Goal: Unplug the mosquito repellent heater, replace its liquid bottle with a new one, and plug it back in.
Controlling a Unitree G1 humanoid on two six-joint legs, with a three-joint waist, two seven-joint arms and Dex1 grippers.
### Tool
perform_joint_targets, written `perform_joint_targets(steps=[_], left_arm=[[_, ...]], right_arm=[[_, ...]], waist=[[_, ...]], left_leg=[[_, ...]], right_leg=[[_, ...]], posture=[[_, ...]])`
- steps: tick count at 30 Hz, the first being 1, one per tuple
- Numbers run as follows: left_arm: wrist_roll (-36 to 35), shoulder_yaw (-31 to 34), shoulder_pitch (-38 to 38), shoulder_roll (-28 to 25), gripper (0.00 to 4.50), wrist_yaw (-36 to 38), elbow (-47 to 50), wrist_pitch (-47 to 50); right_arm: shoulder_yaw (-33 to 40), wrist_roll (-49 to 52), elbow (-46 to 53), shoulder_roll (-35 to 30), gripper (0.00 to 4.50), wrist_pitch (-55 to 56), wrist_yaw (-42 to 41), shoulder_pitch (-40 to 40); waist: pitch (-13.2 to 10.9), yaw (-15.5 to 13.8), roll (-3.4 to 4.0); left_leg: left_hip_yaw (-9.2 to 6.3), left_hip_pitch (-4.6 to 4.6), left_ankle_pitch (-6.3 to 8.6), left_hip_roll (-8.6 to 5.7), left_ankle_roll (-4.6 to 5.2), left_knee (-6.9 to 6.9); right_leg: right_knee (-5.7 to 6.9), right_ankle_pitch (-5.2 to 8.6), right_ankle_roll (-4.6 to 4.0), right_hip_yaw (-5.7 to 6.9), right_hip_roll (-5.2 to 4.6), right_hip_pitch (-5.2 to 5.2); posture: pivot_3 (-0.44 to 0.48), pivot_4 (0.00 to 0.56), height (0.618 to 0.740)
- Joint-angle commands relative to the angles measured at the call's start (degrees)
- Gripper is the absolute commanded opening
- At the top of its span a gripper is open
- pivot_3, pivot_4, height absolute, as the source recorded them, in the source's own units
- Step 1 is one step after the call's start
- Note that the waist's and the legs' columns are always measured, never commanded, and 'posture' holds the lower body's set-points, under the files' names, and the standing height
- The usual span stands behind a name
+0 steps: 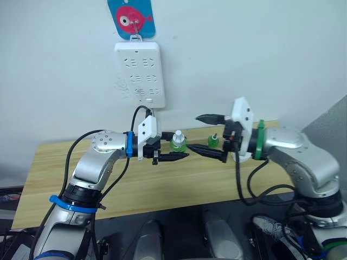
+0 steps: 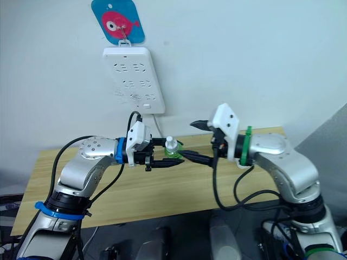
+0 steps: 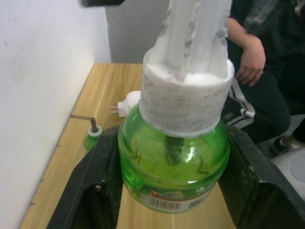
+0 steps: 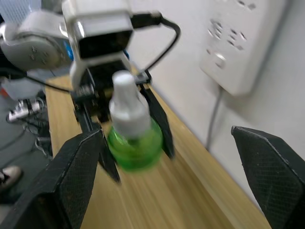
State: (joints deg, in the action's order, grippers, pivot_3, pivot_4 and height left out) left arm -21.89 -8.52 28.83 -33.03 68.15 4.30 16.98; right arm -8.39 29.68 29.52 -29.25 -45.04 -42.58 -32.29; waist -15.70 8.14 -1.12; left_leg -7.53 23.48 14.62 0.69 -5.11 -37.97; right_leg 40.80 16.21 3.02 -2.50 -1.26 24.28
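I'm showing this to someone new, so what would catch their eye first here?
The green bottle held over the table in the left gripper, its fingers clamped on both sides. Next, the open right gripper facing it, and the white wall strip hanging under a fish hook.

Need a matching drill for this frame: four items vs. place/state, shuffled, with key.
Items:
1. white-capped green bottle
2. mosquito repellent heater
3. power strip
4. right gripper

Place/state:
A. hanging on the wall
B. open, holding nothing
C. lying on the table, prongs out of any socket
D. clamped in the left gripper

Pairs: 1-D, 2-C, 3-A, 4-B
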Motion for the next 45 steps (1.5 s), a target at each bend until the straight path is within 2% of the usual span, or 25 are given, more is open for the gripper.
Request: perform_joint_targets(steps=[1, 5, 10, 15, 23, 30, 35, 37, 39, 45], left_arm=[[-0.62, 0.47, 0.26, 0.27, 2.33, 0.00, 1.88, -0.73], [-0.61, 0.36, 0.39, 0.49, 2.33, 0.07, 1.96, -0.69], [-0.63, 0.38, 0.20, 0.59, 2.33, 0.13, 2.23, -0.63], [-0.83, 0.55, -0.02, 0.58, 2.33, -0.10, 2.46, -0.25], [-0.81, 0.70, 0.01, 0.54, 2.33, -0.22, 2.05, -0.27], [-0.30, 0.21, -0.35, 0.26, 2.33, 0.47, 2.06, -0.82], [-0.24, 0.07, -0.28, 0.34, 2.33, 0.65, 1.82, -0.99], [-0.17, 0.00, -0.23, 0.39, 2.33, 0.69, 1.75, -1.05], [-0.12, -0.03, -0.26, 0.40, 2.33, 0.74, 1.73, -1.09], [0.07, 0.05, -0.78, 0.00, 2.33, 0.96, 1.89, -1.16]], right_arm=[[-3.13, -2.67, 0.81, 2.36, 4.50, 1.29, 3.14, -1.55], [-5.78, -5.27, -1.26, 4.82, 4.50, 2.85, 4.62, -2.43], [-4.40, -6.37, -3.09, 4.85, 4.50, 3.74, 5.12, -2.58], [0.42, -2.89, -2.40, 0.98, 4.50, 1.54, 2.85, -1.13], [4.98, 5.01, 0.04, -9.34, 4.50, -1.88, -6.20, 0.90], [2.79, 7.32, 1.15, -2.80, 4.50, -4.86, -0.99, -3.71], [-0.98, 5.81, 0.29, -0.76, 4.50, -4.09, -1.08, -5.06], [-1.85, 5.25, -0.22, -0.29, 4.16, -3.34, -1.28, -5.25], [-2.04, 5.34, -0.62, 0.22, 3.62, -3.02, -1.44, -5.45], [-2.46, 5.01, -1.22, 0.53, 1.42, -1.48, -2.41, -5.53]], waist=[[0.02, -0.18, -0.02], [0.07, -0.32, -0.01], [0.07, -0.28, 0.00], [0.08, -0.32, 0.00], [0.08, -0.22, 0.00], [0.09, -0.03, 0.00], [0.12, -0.38, 0.00], [0.13, -0.35, 0.00], [0.13, -0.30, 0.01], [0.14, -0.26, 0.01]], left_leg=[[0.00, 0.00, 0.00, 0.00, 0.00, -0.01], [-0.02, 0.02, -0.01, -0.06, -0.02, -0.01], [-0.02, 0.02, -0.01, -0.04, -0.02, -0.01], [-0.02, 0.02, 0.00, -0.05, -0.01, 0.00], [-0.01, 0.02, 0.01, -0.04, 0.02, 0.00], [0.00, 0.00, 0.01, 0.00, 0.01, 0.00], [-0.04, 0.03, 0.00, -0.04, 0.00, 0.01], [-0.03, 0.06, 0.00, -0.06, 0.00, 0.00], [-0.03, 0.06, 0.00, -0.05, 0.00, 0.00], [-0.04, 0.06, 0.00, -0.04, 0.00, 0.01]], right_leg=[[0.00, 0.00, 0.00, 0.00, -0.01, 0.00], [-0.05, 0.00, 0.00, 0.01, -0.05, -0.02], [-0.05, 0.00, 0.00, 0.02, -0.04, -0.01], [-0.05, 0.00, 0.00, 0.02, -0.05, -0.02], [-0.06, 0.00, 0.00, 0.02, -0.03, -0.03], [-0.03, 0.00, 0.00, 0.00, 0.00, -0.02], [-0.08, 0.00, 0.00, 0.04, -0.03, -0.03], [-0.15, 0.00, 0.00, 0.04, -0.06, -0.03], [-0.15, 0.00, 0.00, 0.04, -0.06, -0.03], [-0.13, 0.00, 0.00, 0.05, -0.04, -0.03]], posture=[[-0.165, 0.192, 0.725], [-0.164, 0.193, 0.725], [-0.163, 0.194, 0.725], [-0.164, 0.195, 0.725], [-0.169, 0.194, 0.725], [-0.169, 0.193, 0.725], [-0.167, 0.190, 0.725], [-0.165, 0.190, 0.725], [-0.163, 0.190, 0.725], [-0.161, 0.190, 0.725]])
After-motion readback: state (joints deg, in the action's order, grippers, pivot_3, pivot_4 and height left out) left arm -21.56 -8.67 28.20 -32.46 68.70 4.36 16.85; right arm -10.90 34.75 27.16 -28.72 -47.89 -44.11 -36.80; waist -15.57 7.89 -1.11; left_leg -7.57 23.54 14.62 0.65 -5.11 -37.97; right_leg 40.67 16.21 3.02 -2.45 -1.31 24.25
